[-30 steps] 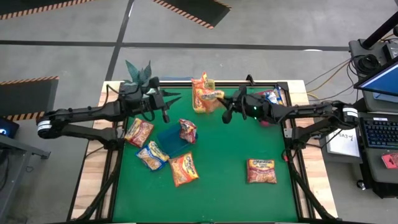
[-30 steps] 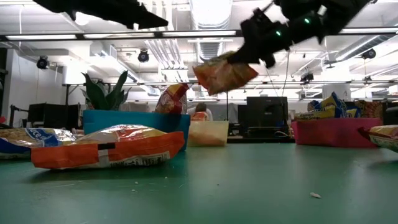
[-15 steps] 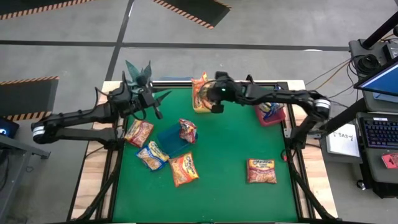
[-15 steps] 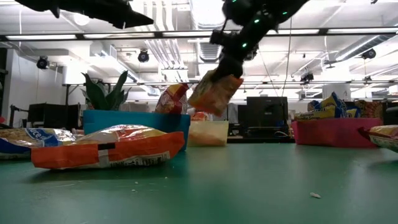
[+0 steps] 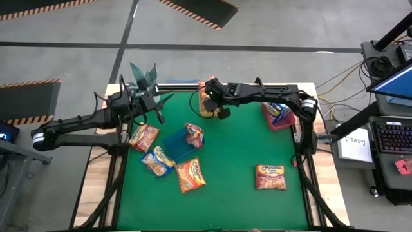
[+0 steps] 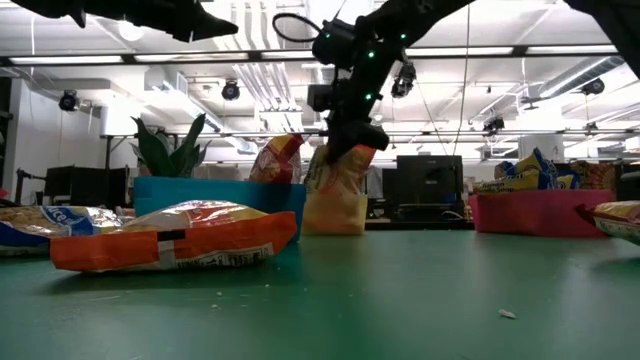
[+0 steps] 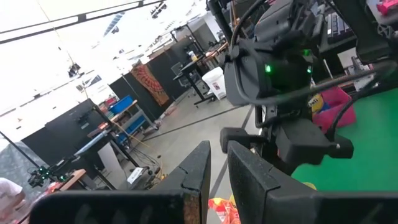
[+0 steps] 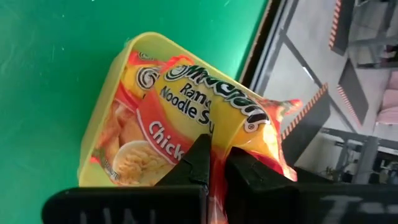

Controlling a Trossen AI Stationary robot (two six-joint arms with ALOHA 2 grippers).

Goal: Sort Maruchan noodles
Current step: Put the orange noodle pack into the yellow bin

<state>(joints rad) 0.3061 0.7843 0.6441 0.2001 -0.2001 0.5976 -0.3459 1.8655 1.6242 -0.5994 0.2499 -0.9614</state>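
At upper centre of the high view, right pincer (image 5: 212,103) pinching orange chicken packet (image 8: 205,118) by its crimped end, hanging over yellow bin (image 8: 106,124) at the far edge of the green tabletop (image 5: 238,154). Bin already stuffed with a like packet. Left pincer (image 5: 156,111) at upper left, near the plant (image 5: 143,75), pressed nearly together, holding nothing visible. Other packets loose around the blue bin (image 5: 175,143), one (image 5: 270,176) at lower right, more in the red bin (image 5: 278,122). Probably light, crinkly, slippery film with brittle noodle block inside; best taken at an edge seam, gently.
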